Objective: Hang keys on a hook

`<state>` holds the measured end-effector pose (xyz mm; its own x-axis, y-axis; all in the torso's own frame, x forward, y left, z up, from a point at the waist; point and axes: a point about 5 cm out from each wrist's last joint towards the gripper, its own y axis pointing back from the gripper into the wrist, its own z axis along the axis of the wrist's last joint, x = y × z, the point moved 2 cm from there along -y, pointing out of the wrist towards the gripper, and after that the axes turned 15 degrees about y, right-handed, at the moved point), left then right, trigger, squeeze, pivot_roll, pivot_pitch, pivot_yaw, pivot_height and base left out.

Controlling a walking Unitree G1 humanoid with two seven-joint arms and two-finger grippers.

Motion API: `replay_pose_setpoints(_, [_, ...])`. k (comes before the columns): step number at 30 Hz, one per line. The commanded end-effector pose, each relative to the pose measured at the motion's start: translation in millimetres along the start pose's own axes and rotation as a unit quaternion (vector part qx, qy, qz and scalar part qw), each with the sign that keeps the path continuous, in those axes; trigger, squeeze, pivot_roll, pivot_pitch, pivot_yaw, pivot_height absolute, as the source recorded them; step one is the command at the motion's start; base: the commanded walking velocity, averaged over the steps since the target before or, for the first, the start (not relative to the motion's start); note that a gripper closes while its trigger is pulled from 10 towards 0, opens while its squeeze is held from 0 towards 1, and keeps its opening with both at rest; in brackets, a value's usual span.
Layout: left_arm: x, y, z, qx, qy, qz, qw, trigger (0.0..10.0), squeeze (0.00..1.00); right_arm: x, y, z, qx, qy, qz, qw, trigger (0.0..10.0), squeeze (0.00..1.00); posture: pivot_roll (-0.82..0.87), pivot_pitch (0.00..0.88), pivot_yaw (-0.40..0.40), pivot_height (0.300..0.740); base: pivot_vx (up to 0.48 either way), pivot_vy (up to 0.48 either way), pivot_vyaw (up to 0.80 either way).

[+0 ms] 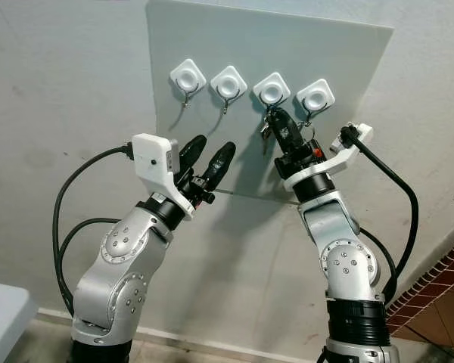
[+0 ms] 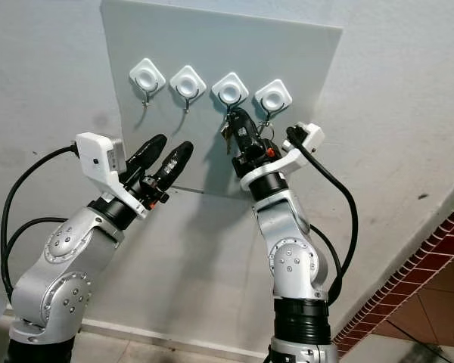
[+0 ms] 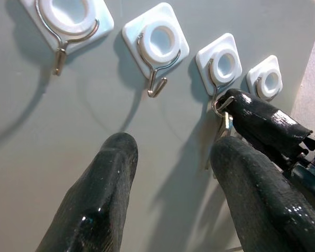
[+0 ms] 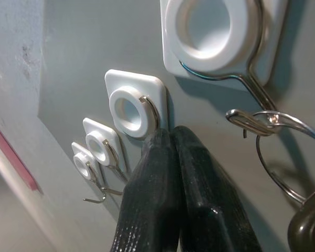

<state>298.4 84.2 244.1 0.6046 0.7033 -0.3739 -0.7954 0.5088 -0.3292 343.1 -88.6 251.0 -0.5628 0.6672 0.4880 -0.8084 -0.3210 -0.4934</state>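
The right gripper (image 1: pixel 276 119) is reaching up to the third white square hook (image 1: pixel 272 89) on the pale grey wall board (image 1: pixel 212 30) — its black fingers pressed together, the ring of a bunch of metal keys pinched at their tips. A black-headed key on a wire ring (image 4: pixel 275 137) is hanging on the fourth hook (image 1: pixel 315 97), just beside those fingers. The left gripper (image 1: pixel 210 153) is hovering below the second hook (image 1: pixel 228 82), its fingers spread apart and holding nothing.
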Motion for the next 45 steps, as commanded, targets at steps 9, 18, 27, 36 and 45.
replay_pose_setpoints(9, [-3.1, -0.9, 3, -0.004, -0.009, -0.001, 1.000, 10.0, 0.00, -9.2, 13.1, -12, 0.006, -0.007, -0.022, 1.000, 10.0, 1.00, 0.08, 0.000, -0.067, 0.740, 0.000, 0.000, 0.00])
replay_pose_setpoints(18, [-1.8, -0.4, 3, -0.005, -0.012, 0.003, 1.000, 10.0, 0.00, -16.1, 32.5, -28, 0.049, 0.027, -0.009, 0.998, 10.0, 1.00, 0.07, 0.000, -0.063, 0.740, 0.000, 0.000, 0.00])
replay_pose_setpoints(27, [3.9, 2.0, -4, 0.003, -0.016, 0.017, 1.000, 10.0, 0.00, -29.0, 53.6, -34, 0.076, 0.058, -0.024, 0.995, 10.0, 1.00, 0.07, 0.000, -0.064, 0.740, 0.000, 0.000, 0.00])
replay_pose_setpoints(36, [32.2, 18.1, -40, 0.044, -0.005, 0.076, 0.996, 10.0, 0.00, -64.8, 89.6, -43, 0.118, 0.152, -0.107, 0.975, 10.0, 1.00, 0.05, 0.000, -0.053, 0.740, 0.000, 0.000, 0.00])
replay_pose_setpoints(45, [81.6, 55.1, -95, 0.106, -0.004, 0.199, 0.974, 10.0, 0.00, -106.8, 145.5, -64, 0.191, 0.244, -0.210, 0.927, 10.0, 0.68, 0.03, 0.000, -0.035, 0.740, 0.000, 0.000, 0.00])
